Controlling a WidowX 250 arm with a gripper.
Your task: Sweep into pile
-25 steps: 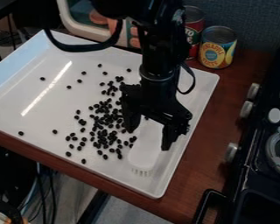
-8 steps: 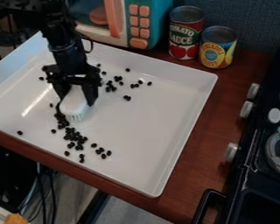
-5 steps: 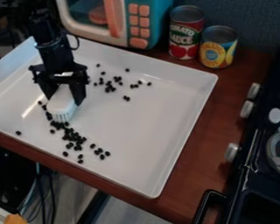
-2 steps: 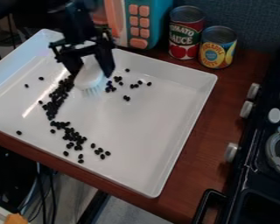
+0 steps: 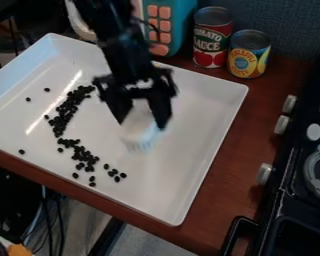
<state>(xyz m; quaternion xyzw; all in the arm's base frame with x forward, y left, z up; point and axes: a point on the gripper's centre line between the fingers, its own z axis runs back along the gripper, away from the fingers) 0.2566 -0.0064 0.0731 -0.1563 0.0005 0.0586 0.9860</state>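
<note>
Camera view: one black pincer (image 5: 142,121), pointed downward over the middle of the tray (image 5: 173,175), its fingers set apart by the width of a white brush (image 5: 136,132), which is gripped between them. Bristles are turned toward the near side of the tray; whether the tray is touched by them cannot be told. To the left of the brush, dark beans (image 5: 69,107), gathered in a long, uneven band; below these, a looser group, spread toward the near edge. A few single beans are scattered farther left. Tray: white, square, raised-rimmed, carried by a brown wooden desk (image 5: 226,165). Behind the tray, one microwave (image 5: 152,38), teal, pink-buttoned, partly hidden by the arm; beside it, one red can (image 5: 211,37) and one yellow can (image 5: 248,55), both upright. At right, one black stove (image 5: 275,202), fitted with silver knobs (image 5: 281,124).
</note>
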